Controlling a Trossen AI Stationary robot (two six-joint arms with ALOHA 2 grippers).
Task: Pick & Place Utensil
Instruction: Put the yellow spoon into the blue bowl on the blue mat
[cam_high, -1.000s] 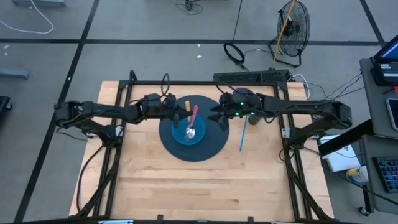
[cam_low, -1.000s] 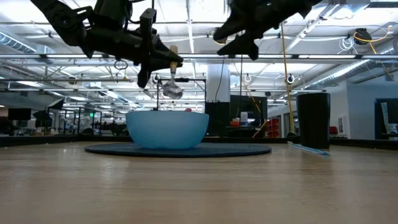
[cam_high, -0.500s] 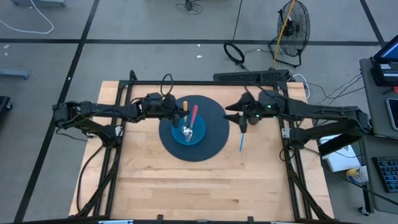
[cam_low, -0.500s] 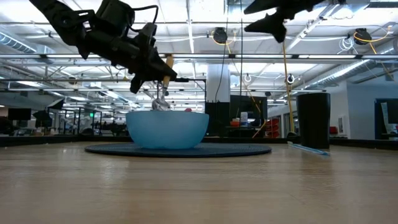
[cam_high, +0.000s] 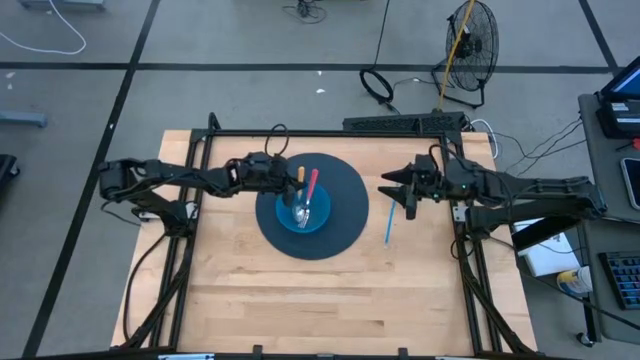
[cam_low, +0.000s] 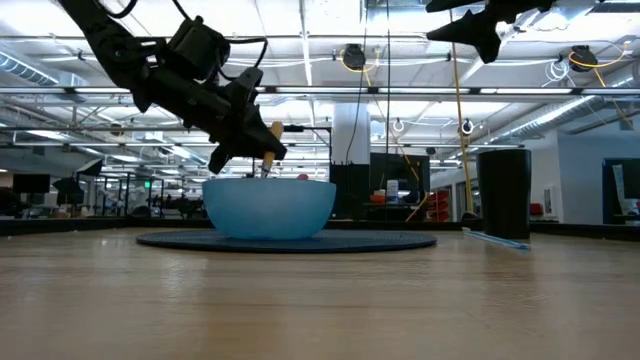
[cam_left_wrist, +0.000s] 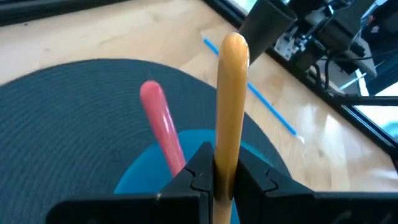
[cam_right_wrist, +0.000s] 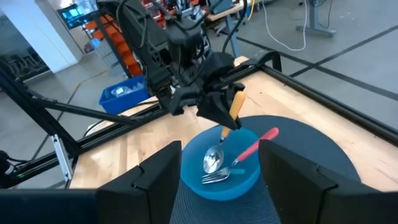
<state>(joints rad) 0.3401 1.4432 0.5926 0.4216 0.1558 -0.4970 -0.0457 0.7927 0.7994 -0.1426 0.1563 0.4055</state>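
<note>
My left gripper (cam_high: 290, 181) is over the left rim of the blue bowl (cam_high: 318, 226), shut on a spoon with a yellow handle (cam_left_wrist: 231, 74). The spoon's metal head (cam_right_wrist: 213, 160) is down inside the bowl, next to a fork (cam_right_wrist: 215, 178) with a pink handle (cam_high: 312, 186) that leans on the far rim. The bowl stands on a round dark mat (cam_high: 340, 240). My right gripper (cam_high: 390, 183) is open and high, off the mat's right edge. It touches nothing. My left gripper pinches the spoon's yellow handle at its lower part (cam_left_wrist: 225, 165) between its two fingers (cam_left_wrist: 198, 177). It comes from the table's left, slanting down. The handle's free end (cam_low: 275, 129) sticks up past the fingers, and the spoon hangs tilted, head down in the bowl.
A thin blue straw (cam_high: 389, 222) lies on the wood right of the mat. A black cup (cam_low: 503, 193) stands near it, below my right arm. The black frame rails (cam_high: 330, 132) border the table's far, left and right sides. The near half of the table is bare wood.
My left gripper has tipped and moved down, lowering the spoon's head from above the rim into the bowl. My right gripper has drawn away from the bowl toward the table's right edge and risen.
</note>
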